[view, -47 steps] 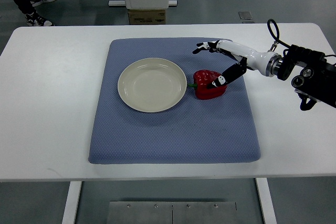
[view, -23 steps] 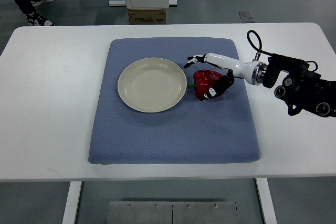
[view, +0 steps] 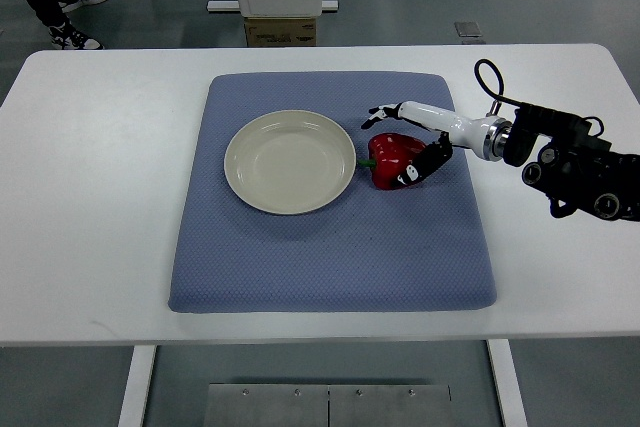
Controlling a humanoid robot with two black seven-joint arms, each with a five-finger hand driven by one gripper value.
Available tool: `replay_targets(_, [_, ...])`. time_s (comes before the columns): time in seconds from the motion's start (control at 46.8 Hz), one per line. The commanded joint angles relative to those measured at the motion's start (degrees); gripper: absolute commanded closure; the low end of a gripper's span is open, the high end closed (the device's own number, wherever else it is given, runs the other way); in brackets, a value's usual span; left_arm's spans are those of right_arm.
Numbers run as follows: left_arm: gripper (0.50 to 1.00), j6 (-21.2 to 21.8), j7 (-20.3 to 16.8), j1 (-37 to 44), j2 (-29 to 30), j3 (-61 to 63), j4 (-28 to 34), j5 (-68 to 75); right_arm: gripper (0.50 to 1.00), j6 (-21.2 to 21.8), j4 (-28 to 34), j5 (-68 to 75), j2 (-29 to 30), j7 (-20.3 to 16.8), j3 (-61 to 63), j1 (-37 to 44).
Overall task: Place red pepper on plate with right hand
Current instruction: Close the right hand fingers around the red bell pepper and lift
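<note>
One view only, from the top: your right hand [view: 405, 142] reaches around the red pepper [view: 398, 160], fingers [view: 381, 114] spread behind it and the thumb on its near side, not clearly closed yet. The pepper lies on the blue mat [view: 330, 237], just beside the plate [view: 289, 161]. I judge it light, firm and glossy, so hold its broad body.

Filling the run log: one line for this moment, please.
right hand closing around red pepper | pepper on blue mat, beside plate | plate empty

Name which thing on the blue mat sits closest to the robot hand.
The red pepper: the right robot hand straddles it, while the empty plate lies further left.
</note>
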Motion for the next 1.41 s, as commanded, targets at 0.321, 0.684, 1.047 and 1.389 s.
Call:
replay_targets(0.321, [0.5,0.0,0.0,0.0,0.0,0.0,0.0,0.0,0.555,-0.35,-1.31,0.0,-0.07,0.62,-2.47,-0.09])
replay_targets(0.684, [0.5,0.0,0.0,0.0,0.0,0.0,0.0,0.0,0.661,-0.44,-1.31,0.0,-0.07,1.94,-2.56,-0.26])
replay_targets(1.047, [0.5,0.0,0.0,0.0,0.0,-0.09,0.0,0.0,1.0,-1.4,-1.39,0.61,0.02,2.82,-2.12,-0.18])
replay_targets(1.389, [0.5,0.0,0.0,0.0,0.0,0.0,0.0,0.0,1.0,-2.81,-1.39,0.79,-0.25,2.82,-1.94,1.76])
